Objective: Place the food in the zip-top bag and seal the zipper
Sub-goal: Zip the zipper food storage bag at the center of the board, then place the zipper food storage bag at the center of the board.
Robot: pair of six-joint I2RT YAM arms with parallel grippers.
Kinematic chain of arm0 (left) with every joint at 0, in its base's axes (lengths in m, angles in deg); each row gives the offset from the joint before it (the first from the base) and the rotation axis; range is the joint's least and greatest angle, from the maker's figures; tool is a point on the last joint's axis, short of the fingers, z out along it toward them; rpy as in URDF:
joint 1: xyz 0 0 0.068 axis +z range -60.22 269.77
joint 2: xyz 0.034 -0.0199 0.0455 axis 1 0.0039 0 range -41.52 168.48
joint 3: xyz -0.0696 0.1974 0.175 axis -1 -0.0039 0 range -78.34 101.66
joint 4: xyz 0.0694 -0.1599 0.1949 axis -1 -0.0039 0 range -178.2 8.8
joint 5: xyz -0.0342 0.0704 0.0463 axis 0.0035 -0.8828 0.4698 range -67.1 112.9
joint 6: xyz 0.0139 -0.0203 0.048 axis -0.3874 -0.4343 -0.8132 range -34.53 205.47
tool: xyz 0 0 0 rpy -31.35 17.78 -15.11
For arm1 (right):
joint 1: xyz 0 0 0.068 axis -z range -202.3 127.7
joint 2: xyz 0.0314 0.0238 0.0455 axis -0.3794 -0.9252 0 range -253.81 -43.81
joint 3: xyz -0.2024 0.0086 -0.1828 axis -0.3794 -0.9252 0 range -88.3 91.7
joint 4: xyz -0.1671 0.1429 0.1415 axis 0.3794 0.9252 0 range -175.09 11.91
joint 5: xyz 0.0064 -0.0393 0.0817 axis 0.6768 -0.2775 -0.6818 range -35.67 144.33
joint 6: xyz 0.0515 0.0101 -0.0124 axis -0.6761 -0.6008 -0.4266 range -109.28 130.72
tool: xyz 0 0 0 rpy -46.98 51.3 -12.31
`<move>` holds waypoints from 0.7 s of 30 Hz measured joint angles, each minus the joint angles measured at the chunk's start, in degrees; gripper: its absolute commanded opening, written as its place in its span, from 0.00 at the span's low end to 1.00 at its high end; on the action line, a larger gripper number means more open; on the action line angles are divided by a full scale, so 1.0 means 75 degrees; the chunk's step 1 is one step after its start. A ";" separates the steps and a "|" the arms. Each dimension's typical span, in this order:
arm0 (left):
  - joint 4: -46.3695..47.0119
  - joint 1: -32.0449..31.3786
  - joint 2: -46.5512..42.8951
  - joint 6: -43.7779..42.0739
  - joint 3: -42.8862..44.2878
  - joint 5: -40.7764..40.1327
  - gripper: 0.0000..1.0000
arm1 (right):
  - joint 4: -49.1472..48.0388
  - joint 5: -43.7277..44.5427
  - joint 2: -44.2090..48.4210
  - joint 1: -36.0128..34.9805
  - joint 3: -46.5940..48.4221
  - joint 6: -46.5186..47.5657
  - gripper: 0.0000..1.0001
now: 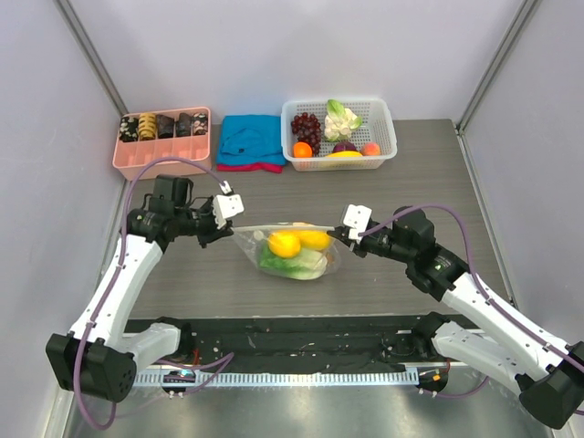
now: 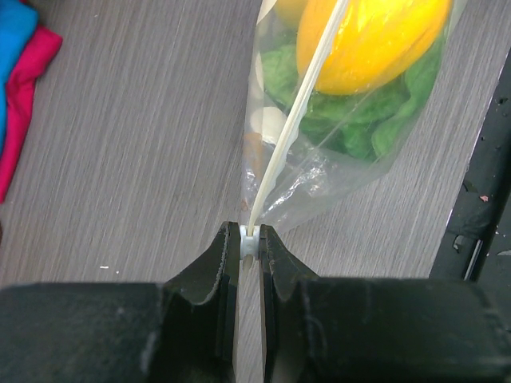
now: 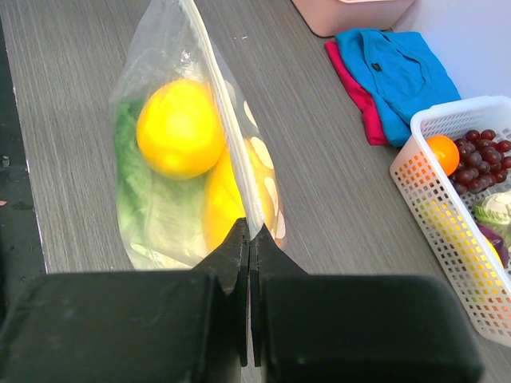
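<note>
The clear dotted zip-top bag point(image 1: 290, 251) hangs stretched between my two grippers over the table's middle. Inside it are yellow round fruits point(image 1: 285, 243) and green lettuce point(image 1: 278, 265); they also show in the left wrist view point(image 2: 375, 40) and the right wrist view point(image 3: 180, 128). My left gripper point(image 1: 225, 230) is shut on the white slider at the left end of the zipper point(image 2: 291, 120). My right gripper point(image 1: 338, 234) is shut on the right end of the zipper point(image 3: 227, 120). The strip runs taut and straight between them.
A white lattice basket point(image 1: 388, 137) with grapes, an orange and other toy food stands at the back right. A blue and pink cloth point(image 1: 249, 142) lies beside it. A pink tray point(image 1: 164, 139) with dark snacks is at the back left. A black strip borders the near table edge.
</note>
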 measured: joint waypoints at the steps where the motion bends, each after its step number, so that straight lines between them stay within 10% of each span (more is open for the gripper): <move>1: -0.0020 0.0009 -0.0009 -0.0023 -0.0003 -0.0003 0.07 | 0.0000 -0.0003 -0.0006 0.0000 0.0000 0.0009 0.01; 5: -0.0038 0.0032 -0.0160 0.0012 -0.0090 0.0000 0.10 | 0.0009 -0.0044 -0.0032 0.0003 0.0003 0.0035 0.01; 15: -0.0172 -0.0775 -0.0460 0.1367 0.0283 -0.0125 0.70 | 0.0102 -0.0624 -0.0350 0.0023 0.0201 0.0087 0.01; 21: 0.0070 -0.2238 -0.0408 0.2002 0.0551 -0.0420 0.76 | 0.0277 -0.0950 -0.0431 0.0020 0.0306 0.0204 0.01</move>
